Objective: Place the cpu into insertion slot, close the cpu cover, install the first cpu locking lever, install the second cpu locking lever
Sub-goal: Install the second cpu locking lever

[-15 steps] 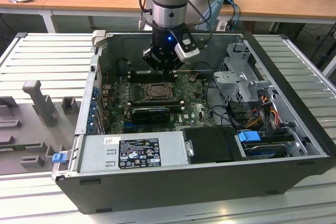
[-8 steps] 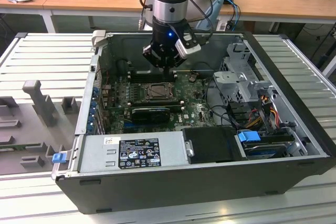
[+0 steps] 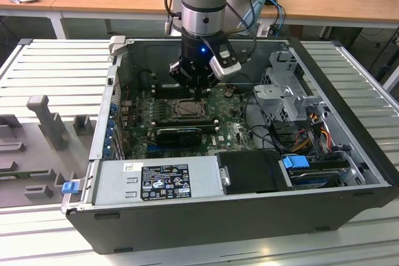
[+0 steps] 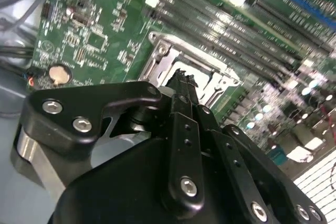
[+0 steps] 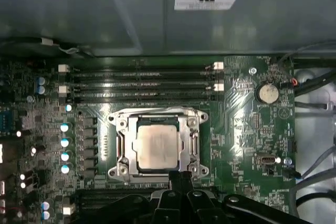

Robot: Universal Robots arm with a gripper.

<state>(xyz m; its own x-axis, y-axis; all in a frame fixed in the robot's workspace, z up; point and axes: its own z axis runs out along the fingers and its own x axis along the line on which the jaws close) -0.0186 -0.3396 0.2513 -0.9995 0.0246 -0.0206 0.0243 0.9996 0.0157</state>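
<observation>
The cpu point(image 5: 157, 148), silver-grey top up, lies flat in the insertion slot point(image 3: 187, 109) on the green board. The cpu cover point(image 5: 122, 148), a silver frame, lies down around the chip, which shows through its window. My gripper point(image 5: 181, 178) hangs just above one edge of the socket, its two black fingers pressed together with nothing between them. In the second wrist view the gripper point(image 4: 182, 77) points down at the cover's point(image 4: 173, 51) rim. From outside, the gripper point(image 3: 198, 93) sits low inside the case over the socket. Whether the locking levers are latched I cannot tell.
Long black memory slots point(image 5: 139, 82) run along one side of the socket. A black expansion card point(image 3: 179, 134) lies on the socket's other side. The power supply point(image 3: 156, 182), drive cages and cables point(image 3: 299, 135) fill the case. A coin battery point(image 5: 268, 93) is nearby.
</observation>
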